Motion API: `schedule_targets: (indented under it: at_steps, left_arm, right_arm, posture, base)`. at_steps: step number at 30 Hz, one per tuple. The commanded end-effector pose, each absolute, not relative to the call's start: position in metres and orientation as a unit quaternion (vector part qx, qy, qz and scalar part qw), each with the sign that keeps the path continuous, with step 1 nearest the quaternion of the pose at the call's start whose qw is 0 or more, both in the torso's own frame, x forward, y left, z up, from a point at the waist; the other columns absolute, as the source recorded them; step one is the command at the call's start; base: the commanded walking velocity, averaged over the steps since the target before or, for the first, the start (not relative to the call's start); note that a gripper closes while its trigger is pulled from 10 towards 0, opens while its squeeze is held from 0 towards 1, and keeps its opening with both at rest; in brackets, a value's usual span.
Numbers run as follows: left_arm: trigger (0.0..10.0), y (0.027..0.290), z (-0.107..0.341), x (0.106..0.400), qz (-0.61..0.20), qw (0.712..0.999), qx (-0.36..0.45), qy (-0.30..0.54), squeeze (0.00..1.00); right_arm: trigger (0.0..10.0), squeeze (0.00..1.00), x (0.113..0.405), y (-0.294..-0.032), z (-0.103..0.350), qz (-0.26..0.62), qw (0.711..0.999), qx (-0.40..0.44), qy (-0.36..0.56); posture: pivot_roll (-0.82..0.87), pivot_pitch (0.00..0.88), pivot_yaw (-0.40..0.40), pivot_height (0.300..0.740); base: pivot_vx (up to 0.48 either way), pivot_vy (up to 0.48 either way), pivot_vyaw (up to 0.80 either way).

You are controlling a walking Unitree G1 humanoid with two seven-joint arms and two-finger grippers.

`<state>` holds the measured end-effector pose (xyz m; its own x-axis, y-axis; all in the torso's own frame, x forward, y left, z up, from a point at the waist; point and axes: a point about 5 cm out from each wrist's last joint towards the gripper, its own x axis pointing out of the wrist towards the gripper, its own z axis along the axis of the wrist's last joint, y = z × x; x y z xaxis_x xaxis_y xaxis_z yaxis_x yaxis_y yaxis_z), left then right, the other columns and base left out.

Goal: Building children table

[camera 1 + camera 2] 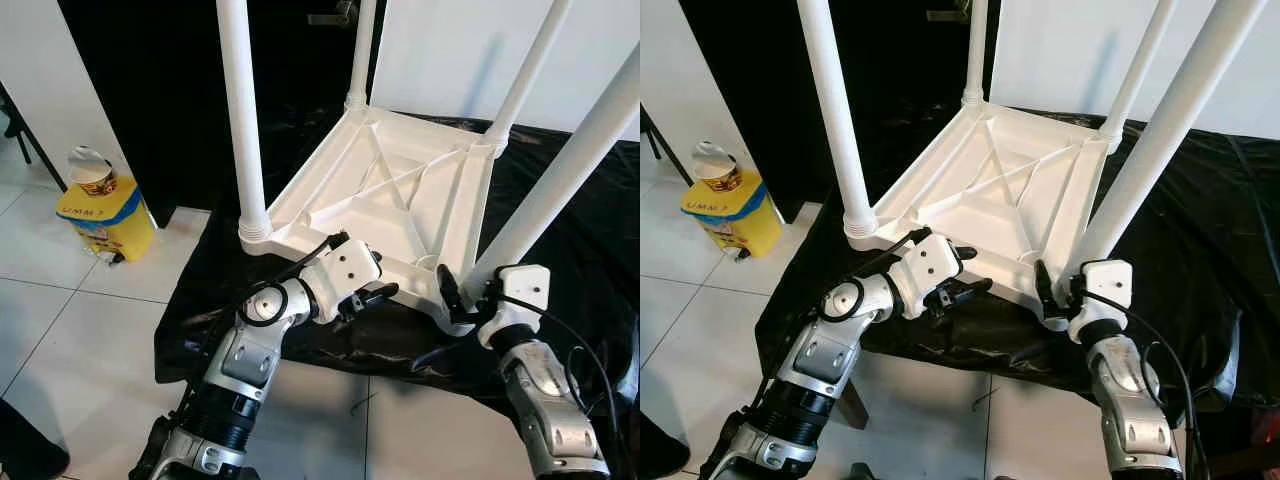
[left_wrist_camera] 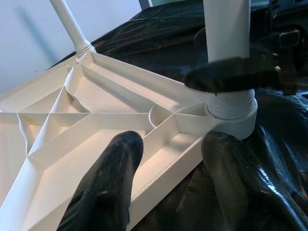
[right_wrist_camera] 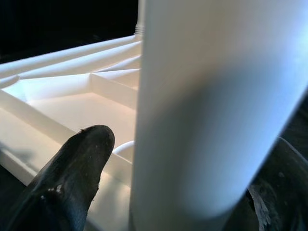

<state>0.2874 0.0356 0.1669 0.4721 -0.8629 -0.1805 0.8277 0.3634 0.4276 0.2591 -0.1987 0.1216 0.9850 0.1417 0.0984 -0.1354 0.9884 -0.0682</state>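
Left eye view: the white ribbed plastic table top (image 1: 385, 185) lies upside down on a black plastic sheet (image 1: 560, 230) in the middle of the frame, four white tubular legs standing up from its corners.
Near right leg (image 1: 560, 185): its long axis climbs toward the upper right corner; its socket is at lower centre-right.
Right gripper (image 1: 462, 292): fingers spread to either side of that leg's base, just above the socket.
Left gripper (image 1: 372, 293): at lower centre, beside the top's near edge.
Yellow container (image 1: 105, 212): middle left, on the tiled floor.
Left wrist view: the left gripper's black fingers (image 2: 108, 185) stand apart, straddling the near rim, pinching nothing.
Right wrist view: the leg rises between the right gripper's fingers (image 3: 72, 180); contact cannot be told.
Judgement: the right arm is nearer this leg; the next move turns on the leg's upright axis.
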Motion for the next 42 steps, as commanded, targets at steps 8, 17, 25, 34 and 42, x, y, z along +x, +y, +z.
schedule_targets:
  at_steps: [8, 17, 25, 34, 42]
  left_arm:
    - [10.0, 0.037, 0.169, 0.293, -0.465, 0.852, 0.237, -0.049, 0.0]
    - [10.0, 0.038, 0.17, 0.292, -0.46, 0.854, 0.236, -0.049, 0.0]
    - [10.0, 0.042, 0.169, 0.291, -0.454, 0.858, 0.237, -0.046, 0.0]
    - [10.0, 0.041, 0.17, 0.294, -0.457, 0.855, 0.242, -0.048, 0.0]
    - [10.0, 0.034, 0.172, 0.292, -0.465, 0.85, 0.243, -0.053, 0.0]
  right_arm:
    - [10.0, 0.0, 0.278, -0.21, 0.122, 0.205, 0.976, -0.067, -0.023]
    - [0.0, 0.0, 0.292, -0.205, 0.115, 0.256, 0.962, -0.091, -0.006]
    - [0.0, 0.0, 0.29, -0.21, 0.106, 0.247, 0.966, -0.083, 0.008]
    - [0.0, 0.0, 0.289, -0.214, 0.099, 0.159, 0.984, -0.077, 0.013]
    - [0.0, 0.0, 0.287, -0.201, 0.099, 0.031, 0.999, -0.043, 0.003]
  posture:
    - [-0.01, 0.015, -0.048, 0.74]
    - [0.01, 0.017, -0.059, 0.74]
    - [0.02, 0.017, -0.061, 0.74]
    - [0.02, 0.013, -0.049, 0.74]
    - [0.02, 0.02, -0.064, 0.74]
  base:
    - [0.0, 0.0, 0.0]
    - [0.0, 0.0, 0.0]
    - [0.0, 0.0, 0.0]
    - [0.0, 0.0, 0.0]
    - [0.0, 0.0, 0.0]
